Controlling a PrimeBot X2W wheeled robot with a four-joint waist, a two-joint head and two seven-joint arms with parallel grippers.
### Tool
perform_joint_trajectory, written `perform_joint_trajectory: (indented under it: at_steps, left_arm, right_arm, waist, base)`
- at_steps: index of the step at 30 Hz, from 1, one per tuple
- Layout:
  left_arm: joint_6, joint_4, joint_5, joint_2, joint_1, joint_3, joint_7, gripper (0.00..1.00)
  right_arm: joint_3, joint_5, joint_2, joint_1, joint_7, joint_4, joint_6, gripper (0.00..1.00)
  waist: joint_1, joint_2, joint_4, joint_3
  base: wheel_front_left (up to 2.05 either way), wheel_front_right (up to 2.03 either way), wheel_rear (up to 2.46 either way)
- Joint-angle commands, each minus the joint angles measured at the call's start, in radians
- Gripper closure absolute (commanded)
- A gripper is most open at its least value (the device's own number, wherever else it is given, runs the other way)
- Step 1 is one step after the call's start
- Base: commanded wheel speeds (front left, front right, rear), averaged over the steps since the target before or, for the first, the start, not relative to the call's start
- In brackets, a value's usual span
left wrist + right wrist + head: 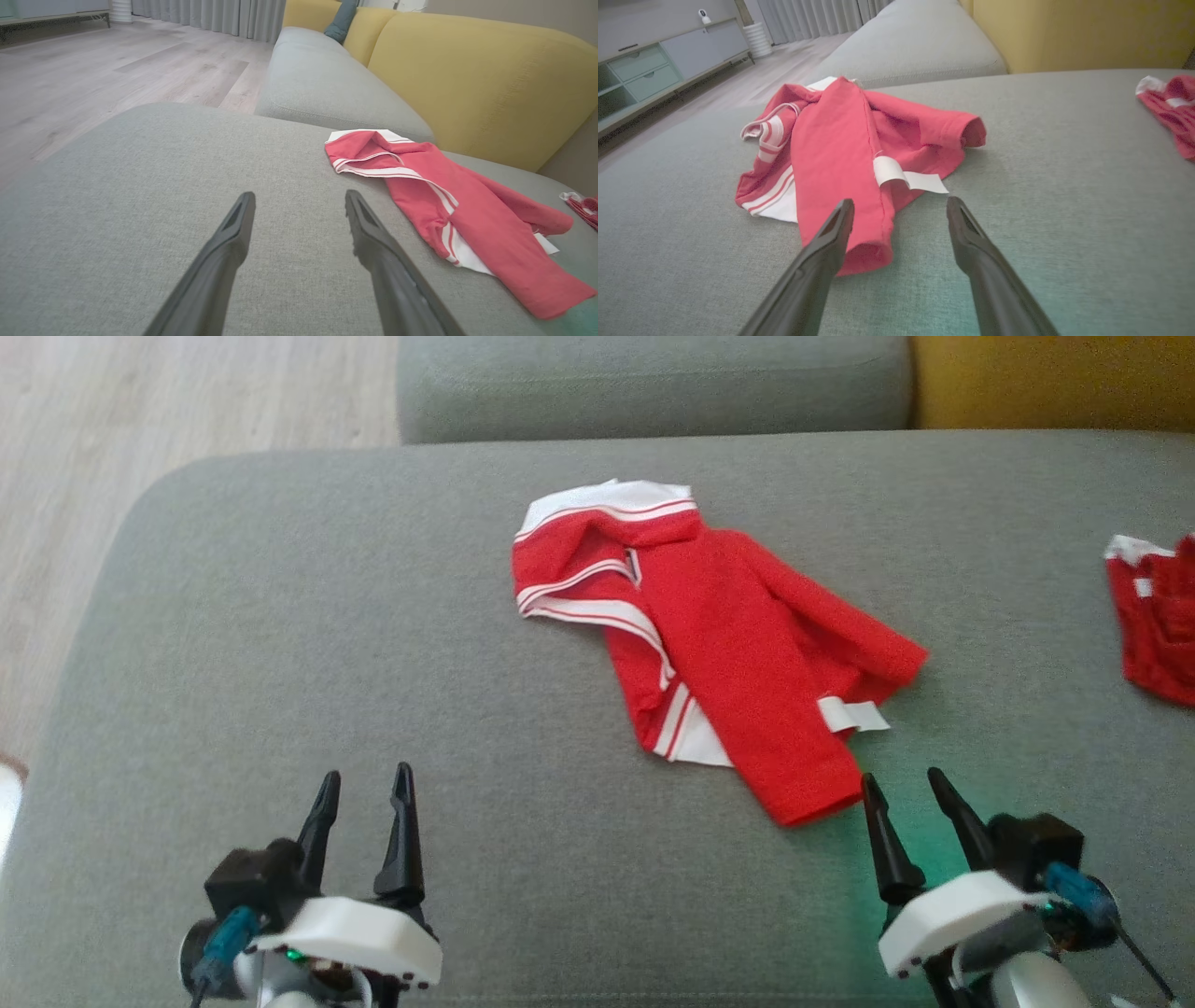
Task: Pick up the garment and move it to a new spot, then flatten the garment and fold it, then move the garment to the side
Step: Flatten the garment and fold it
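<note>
Your item: one red cloth garment (738, 644) with white striped trim, crumpled mid-seat on the grey woven sofa cushion (280, 663), a white rectangular tag (851, 715) at its near right, too blurred to read. Your left gripper (366, 781) and right gripper (901, 782) stand spread and empty at the near edge, the right one's tips just beside the garment's near end. A second red-and-white cloth (1158, 616) lies well apart, right.
</note>
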Motion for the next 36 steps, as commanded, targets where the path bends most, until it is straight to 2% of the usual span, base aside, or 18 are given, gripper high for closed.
perform_joint_trajectory:
  at_steps: [1, 7, 8, 9, 10, 11, 16, 20, 24, 26, 29, 36]
  left_arm:
    - [-0.001, -0.033, 0.01, 0.008, -0.057, 0.029, -0.003, 0.0]
    - [-0.002, -0.024, 0.011, 0.002, -0.074, 0.02, -0.003, 0.0]
    - [-0.003, -0.022, 0.01, 0.001, -0.075, 0.02, -0.004, 0.0]
    - [-0.003, -0.021, 0.01, 0.001, -0.077, 0.021, -0.005, 0.0]
    - [-0.003, -0.019, 0.009, 0.001, -0.078, 0.022, -0.006, 0.0]
    - [-0.003, -0.018, 0.008, 0.001, -0.078, 0.023, -0.007, 0.0]
    - [-0.003, -0.015, 0.007, -0.001, -0.077, 0.023, -0.013, 0.0]
    - [-0.001, -0.014, 0.005, -0.007, -0.073, 0.021, -0.016, 0.0]
    - [-0.004, -0.011, 0.003, -0.017, -0.077, 0.015, -0.02, 0.0]
    - [-0.007, -0.008, 0.003, -0.022, -0.083, 0.012, -0.021, 0.0]
    - [-0.016, -0.004, 0.006, -0.03, -0.099, 0.003, -0.024, 0.0]
    - [-0.037, 0.012, 0.015, -0.046, -0.136, -0.018, -0.028, 0.0]
  right_arm:
    - [0.026, 0.004, -0.004, -0.052, -0.007, -0.015, -0.001, 0.0]
    - [0.024, 0.008, -0.004, -0.122, -0.023, 0.175, -0.001, 0.0]
    - [0.027, 0.01, -0.004, -0.132, -0.031, 0.199, -0.001, 0.02]
    - [0.031, 0.013, -0.004, -0.141, -0.039, 0.218, -0.001, 0.45]
    - [0.036, 0.016, -0.004, -0.149, -0.046, 0.234, -0.001, 0.64]
    - [0.04, 0.018, -0.004, -0.156, -0.053, 0.247, -0.001, 1.0]
    - [0.014, 0.002, -0.004, -0.192, -0.113, 0.201, -0.001, 1.0]
    - [-0.06, -0.062, -0.004, -0.24, -0.117, 0.027, -0.001, 1.0]
    - [-0.128, -0.164, -0.019, -0.327, -0.037, -0.167, -0.001, 1.0]
    - [-0.136, -0.195, -0.063, -0.385, 0.02, -0.212, -0.001, 1.0]
    - [-0.14, -0.223, -0.153, -0.483, 0.098, -0.211, -0.001, 1.0]
    - [-0.155, -0.298, -0.369, -0.705, 0.192, -0.032, -0.001, 1.0]
  waist:
    - [0.0, 0.0, 0.019, 0.017]
    - [0.0, 0.0, 0.073, 0.053]
    - [0.0, 0.0, 0.08, 0.057]
    - [0.0, 0.0, 0.085, 0.062]
    - [0.0, 0.0, 0.089, 0.064]
    - [0.0, 0.0, 0.092, 0.065]
    - [0.0, 0.0, 0.099, 0.07]
    - [0.0, 0.0, 0.095, 0.076]
    - [0.0, 0.0, 0.094, 0.09]
    - [0.0, 0.0, 0.098, 0.1]
    - [0.0, 0.0, 0.116, 0.119]
    - [0.0, 0.0, 0.185, 0.173]
  base:
    - [0.0, 0.0, 0.0]
    - [0.0, 0.0, 0.0]
    - [0.0, 0.0, 0.0]
    - [0.0, 0.0, 0.0]
    - [0.0, 0.0, 0.0]
    - [0.0, 0.0, 0.0]
    - [0.0, 0.0, 0.0]
    - [0.0, 0.0, 0.0]
    - [0.0, 0.0, 0.0]
    - [0.0, 0.0, 0.0]
    - [0.0, 0.0, 0.0]
    - [0.0, 0.0, 0.0]
